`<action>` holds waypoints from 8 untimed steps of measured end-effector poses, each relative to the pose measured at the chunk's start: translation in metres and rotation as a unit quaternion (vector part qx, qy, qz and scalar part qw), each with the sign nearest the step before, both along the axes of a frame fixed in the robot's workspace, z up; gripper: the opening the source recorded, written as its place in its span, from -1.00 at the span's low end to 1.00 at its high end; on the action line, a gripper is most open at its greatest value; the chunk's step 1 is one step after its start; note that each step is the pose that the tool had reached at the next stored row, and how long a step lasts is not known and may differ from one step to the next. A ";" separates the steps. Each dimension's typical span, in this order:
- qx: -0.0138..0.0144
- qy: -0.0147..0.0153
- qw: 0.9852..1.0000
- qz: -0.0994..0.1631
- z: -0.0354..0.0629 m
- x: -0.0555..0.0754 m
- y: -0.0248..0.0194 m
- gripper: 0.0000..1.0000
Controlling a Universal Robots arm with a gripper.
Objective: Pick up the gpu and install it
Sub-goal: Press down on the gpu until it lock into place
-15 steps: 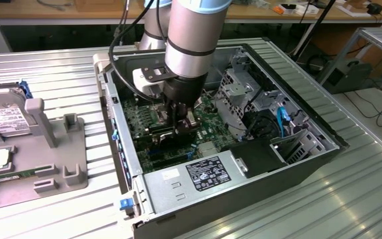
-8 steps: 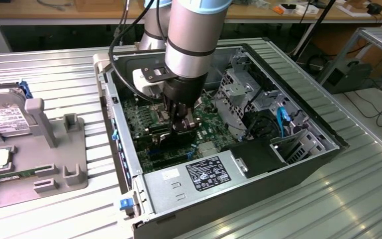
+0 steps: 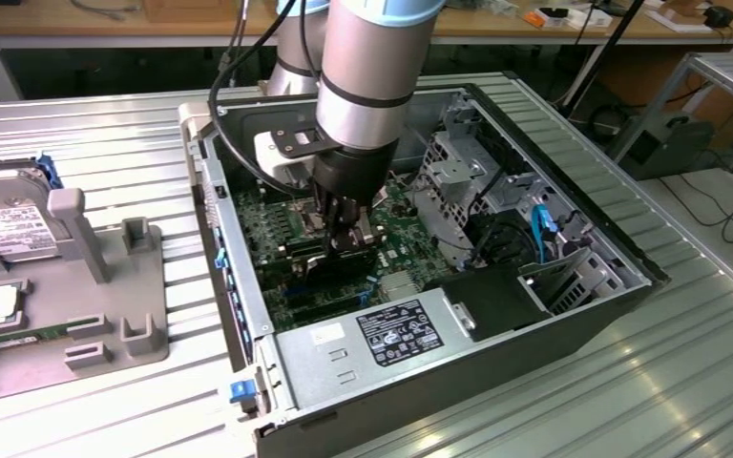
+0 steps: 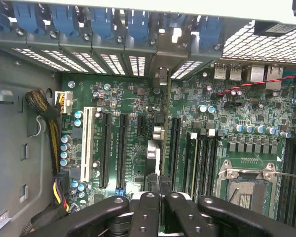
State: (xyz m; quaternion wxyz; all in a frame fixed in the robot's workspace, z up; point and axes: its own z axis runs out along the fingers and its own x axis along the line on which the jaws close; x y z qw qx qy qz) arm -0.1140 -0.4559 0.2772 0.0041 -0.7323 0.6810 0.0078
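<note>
Over on the exterior view's left, a boxy silver hard drive with a white label (image 3: pixel 8 229) sits in a grey moulded holder tray (image 3: pixel 125 315). Neither is involved at the moment.

Next along is the open black-and-silver computer case (image 3: pixel 233 286), lying on its side. The grey arm reaches straight down into it, with the black gripper (image 3: pixel 341 250) low over the green motherboard (image 3: pixel 264 229).

In the wrist view, the black fingers (image 4: pixel 148 207) are drawn in tight against each other. Between them runs the gpu (image 4: pixel 157 148), a thin green card seen edge-on, so the gripper (image 4: pixel 160 197) appears clamped on it. The card's far end meets the silver metal bracket (image 4: pixel 163 59) at the perforated rear wall, under the row of blue plastic latches (image 4: pixel 64 19). To one side lie long black expansion slots (image 4: pixel 104 148). On the other side sit the memory slots and the silver processor socket (image 4: pixel 244 190).

I'd say the pick-up is done and the install is the step in hand: the card is inside the case and lined up along a slot. I can't tell whether its edge has bottomed out.

Seating it would call for a straight, even push along the slot's line, with the bracket kept square in its rear opening. Any tilt could jam the connector or strain the board.
</note>
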 end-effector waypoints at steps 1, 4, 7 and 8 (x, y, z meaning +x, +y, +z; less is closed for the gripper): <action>0.000 0.000 1.000 0.000 0.0000 0.000 0.0000 -0.79; 0.000 0.000 1.000 0.000 0.0000 0.000 0.0000 -0.79; 0.000 0.000 1.000 0.000 0.0000 0.000 0.0000 -0.79; 0.000 0.000 1.000 0.000 -0.0037 0.000 0.0000 -0.79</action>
